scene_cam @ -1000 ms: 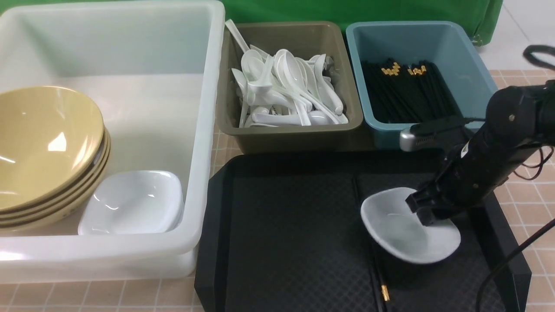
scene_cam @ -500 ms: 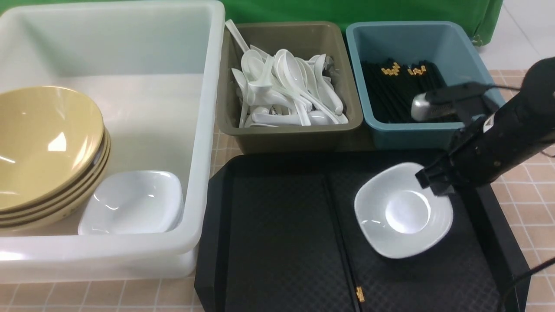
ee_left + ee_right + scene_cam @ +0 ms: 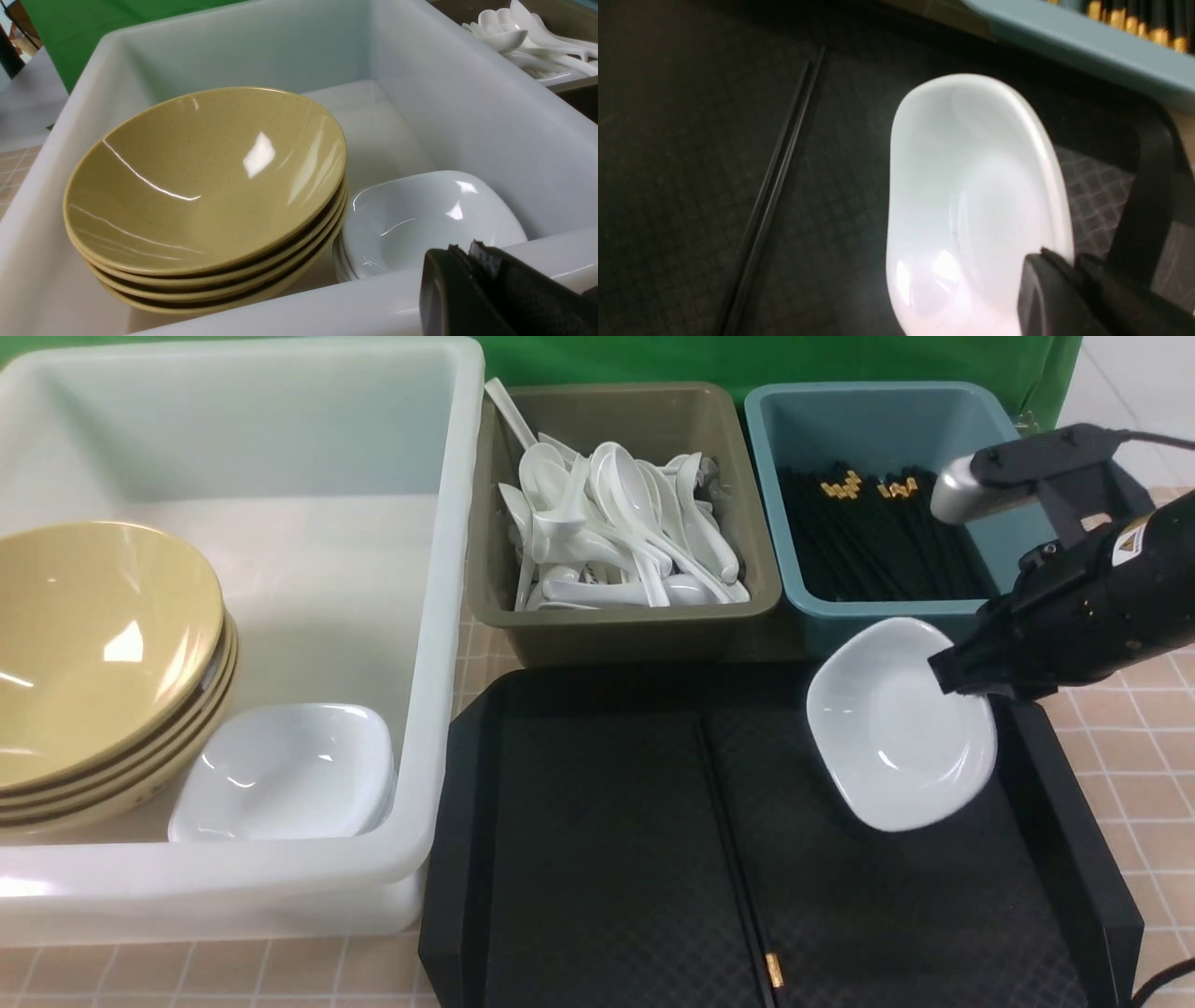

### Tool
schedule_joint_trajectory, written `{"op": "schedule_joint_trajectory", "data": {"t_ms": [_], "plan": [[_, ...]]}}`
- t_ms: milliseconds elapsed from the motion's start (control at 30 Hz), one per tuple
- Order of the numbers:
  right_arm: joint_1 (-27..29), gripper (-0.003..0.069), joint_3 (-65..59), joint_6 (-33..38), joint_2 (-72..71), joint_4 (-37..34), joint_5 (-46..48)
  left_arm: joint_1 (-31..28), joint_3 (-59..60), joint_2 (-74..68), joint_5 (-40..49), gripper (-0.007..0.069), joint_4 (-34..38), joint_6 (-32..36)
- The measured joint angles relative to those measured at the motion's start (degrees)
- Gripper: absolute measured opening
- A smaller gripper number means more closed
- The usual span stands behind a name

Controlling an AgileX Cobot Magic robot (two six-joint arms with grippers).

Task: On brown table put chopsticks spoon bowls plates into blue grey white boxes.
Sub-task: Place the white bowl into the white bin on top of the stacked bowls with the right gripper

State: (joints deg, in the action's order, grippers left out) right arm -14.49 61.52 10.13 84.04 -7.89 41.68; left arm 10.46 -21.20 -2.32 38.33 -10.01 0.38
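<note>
The large white box on my left is the destination: it holds the stacked yellow bowls, with a white plate just beside them. Over the black tray, a second plate hangs tilted and clear of the tray floor, my right hand clamped on its rim. The step in hand is transport. The next move calls for a leftward carry over the box wall, then a level release onto the plate there. My left hand is closed, empty, near the box's front rim. Black chopsticks lie on the tray. A green backdrop hangs behind; the tabletop is tan tile.
</note>
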Motion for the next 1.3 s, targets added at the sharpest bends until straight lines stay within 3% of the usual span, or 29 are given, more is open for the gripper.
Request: {"op": "schedule_joint_trajectory", "data": {"t_ms": [300, 433, 633, 767, 933, 1100, 1300], "plan": [[0.0, 0.0078, 2.4, 8.2, -1.1, -12.0, 3.6, 0.0, 0.0, 0.0, 0.0, 0.0001, 0.0, 0.0], [-1.2, 0.0078, 8.7, 16.0, -2.2, -26.1, 5.9, 0.0, 0.0, 0.0, 0.0, 0.0001, 0.0, 0.0], [-12.2, 0.0078, 15.3, 30.3, 1.8, -48.6, -1.0, 0.0, 0.0, 0.0, 0.0, 0.0001, 0.0, 0.0], [-21.7, 0.0078, 19.6, 36.8, 10.1, -56.5, -9.0, 0.0, 0.0, 0.0, 0.0, 0.0001, 0.0, 0.0], [-28.7, 0.0078, 24.6, 44.1, 20.9, -58.6, -17.6, 0.0, 0.0, 0.0, 0.0, 0.0001, 0.0, 0.0], [-30.3, 0.0099, 26.3, 46.5, 27.7, -58.3, -18.3, 0.0, 0.0, 0.0, 0.0, 0.0001, 0.0, 0.0], [-29.5, 0.0269, 26.5, 45.5, 28.0, -54.0, -13.7, 0.0, 0.0, 0.0, 0.0, 0.0001, 0.0, 0.0]]}}
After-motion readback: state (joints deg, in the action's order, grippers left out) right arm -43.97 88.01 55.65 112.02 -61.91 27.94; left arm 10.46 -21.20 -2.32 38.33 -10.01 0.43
